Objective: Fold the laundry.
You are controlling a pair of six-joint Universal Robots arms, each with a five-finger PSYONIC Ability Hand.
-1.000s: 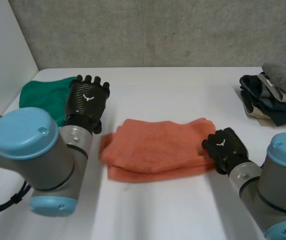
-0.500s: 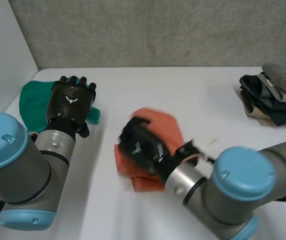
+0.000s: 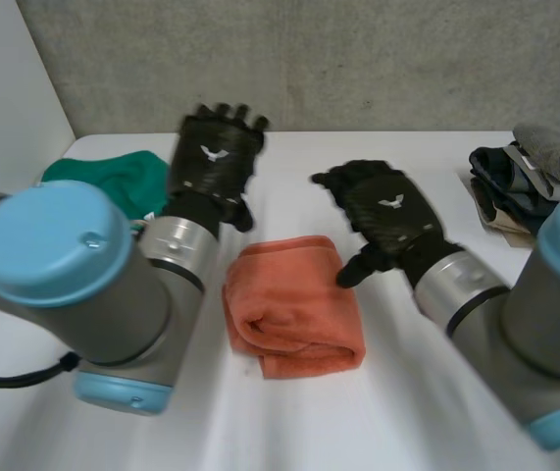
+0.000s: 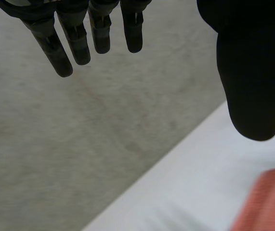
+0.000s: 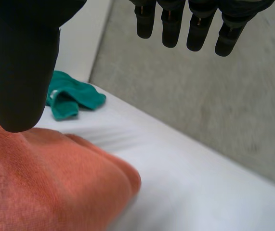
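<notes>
**Inspector:** Location of the laundry item?

**Recorder:** One orange terry towel (image 3: 294, 306), folded into a thick block, lies flat on the white table (image 3: 289, 157) between the two arms. Its rolled fold faces the left arm.

**Inspector:** Left hand?

**Recorder:** The left hand (image 3: 216, 157) is raised over the table beyond the towel's far left corner, apart from it. In the wrist view its fingers (image 4: 79, 45) are straight and spread, the thumb set wide, nothing between them.

**Inspector:** Right hand?

**Recorder:** The right hand (image 3: 385, 211) hangs over the towel's far right corner. Its fingers (image 5: 199, 26) are extended and slightly apart, holding nothing. The thumb points down at the towel's edge; contact cannot be confirmed.

**Inspector:** Other items?

**Recorder:** A crumpled green cloth (image 3: 113, 177) lies near the table's far left corner, behind the left arm. A stack of dark and grey folded garments (image 3: 534, 191) sits at the right edge, well apart from the towel. A grey concrete wall (image 3: 358, 59) stands behind the table.
</notes>
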